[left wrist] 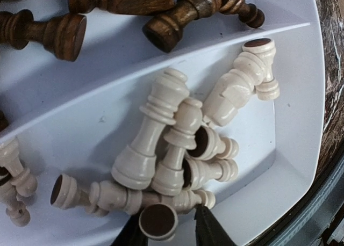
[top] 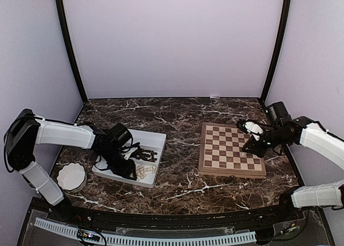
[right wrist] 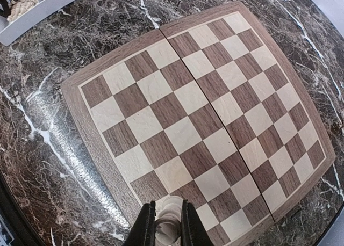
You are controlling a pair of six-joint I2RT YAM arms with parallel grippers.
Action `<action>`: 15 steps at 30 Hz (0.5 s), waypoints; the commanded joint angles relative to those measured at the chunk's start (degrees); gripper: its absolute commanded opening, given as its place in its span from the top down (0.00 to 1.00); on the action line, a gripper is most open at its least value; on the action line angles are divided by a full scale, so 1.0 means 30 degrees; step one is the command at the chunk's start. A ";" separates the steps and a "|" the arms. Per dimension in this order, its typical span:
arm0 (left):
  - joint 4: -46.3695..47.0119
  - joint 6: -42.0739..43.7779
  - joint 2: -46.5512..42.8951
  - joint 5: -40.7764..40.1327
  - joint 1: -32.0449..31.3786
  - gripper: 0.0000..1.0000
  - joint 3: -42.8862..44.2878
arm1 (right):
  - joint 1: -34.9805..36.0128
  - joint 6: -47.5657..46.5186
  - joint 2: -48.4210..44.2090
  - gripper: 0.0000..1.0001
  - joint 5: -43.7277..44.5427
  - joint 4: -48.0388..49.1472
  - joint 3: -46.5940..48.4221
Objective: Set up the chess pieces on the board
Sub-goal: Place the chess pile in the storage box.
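Observation:
The board (top: 228,163) lies on the right of the marble table with no pieces standing on it; it fills the right wrist view (right wrist: 193,106). My right gripper (right wrist: 167,230) is shut on a pale cream chess piece (right wrist: 171,216), held over the board's corner squares; from above it (top: 255,147) is at the board's right side. My left gripper (left wrist: 167,232) is low in the white tray (left wrist: 290,149), open, its jaws around the felt base of a lying cream piece (left wrist: 158,222). Several cream pieces (left wrist: 161,144) lie piled there, dark brown ones (left wrist: 177,20) beyond a divider.
The white tray (top: 156,138) sits left of centre, with dark pieces (top: 144,154) and cream pieces (top: 144,172) in it. A white scalloped bowl (top: 71,176) stands at the near left. Bare marble separates tray and board. Black frame posts rise at both back corners.

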 commanded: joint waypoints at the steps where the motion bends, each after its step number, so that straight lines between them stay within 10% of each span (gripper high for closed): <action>1: -0.2151 0.0440 0.0108 -0.0469 0.0024 0.64 0.0685 | -0.0262 -0.0546 -0.0574 1.00 0.0374 0.0116 -0.0254; 15: -0.4654 0.1043 -0.0211 -0.0511 0.0029 0.51 0.3415 | -0.2141 -0.1643 -0.0427 1.00 0.0362 -0.1558 0.0267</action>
